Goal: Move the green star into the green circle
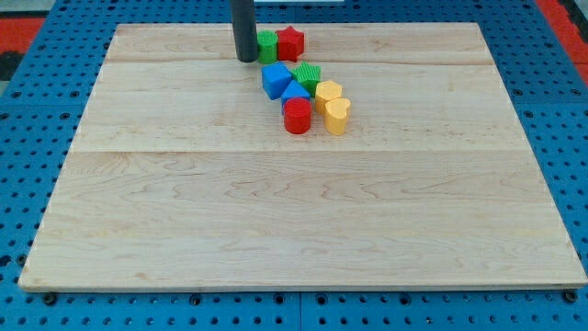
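The green star (310,75) lies near the view's top centre, in a tight cluster of blocks. The green circle (267,46) stands above and to the left of it, near the board's top edge, with a red star (291,42) touching its right side. My tip (246,59) rests on the board just left of the green circle, touching or nearly touching it. The tip is well left of and above the green star.
Around the green star are a blue cube-like block (274,80), a blue triangle-like block (295,93), a red cylinder (297,117), a yellow block (328,91) and a yellow heart (337,117). The wooden board (276,221) lies on a blue pegboard.
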Action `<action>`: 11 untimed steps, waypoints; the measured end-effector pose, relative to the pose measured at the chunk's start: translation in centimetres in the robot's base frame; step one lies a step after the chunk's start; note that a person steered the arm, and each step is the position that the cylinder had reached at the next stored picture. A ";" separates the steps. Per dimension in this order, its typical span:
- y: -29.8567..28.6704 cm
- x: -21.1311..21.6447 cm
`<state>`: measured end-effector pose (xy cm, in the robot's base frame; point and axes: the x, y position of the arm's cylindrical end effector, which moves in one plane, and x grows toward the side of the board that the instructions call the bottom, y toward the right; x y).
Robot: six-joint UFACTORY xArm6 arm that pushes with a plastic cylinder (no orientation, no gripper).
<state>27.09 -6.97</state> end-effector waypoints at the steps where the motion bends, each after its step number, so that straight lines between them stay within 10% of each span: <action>1: 1.7 4.5; 3: 6.3 10.9; 6: 4.0 8.1; 9: 14.8 6.5; 11: 5.7 3.5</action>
<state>30.63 -1.29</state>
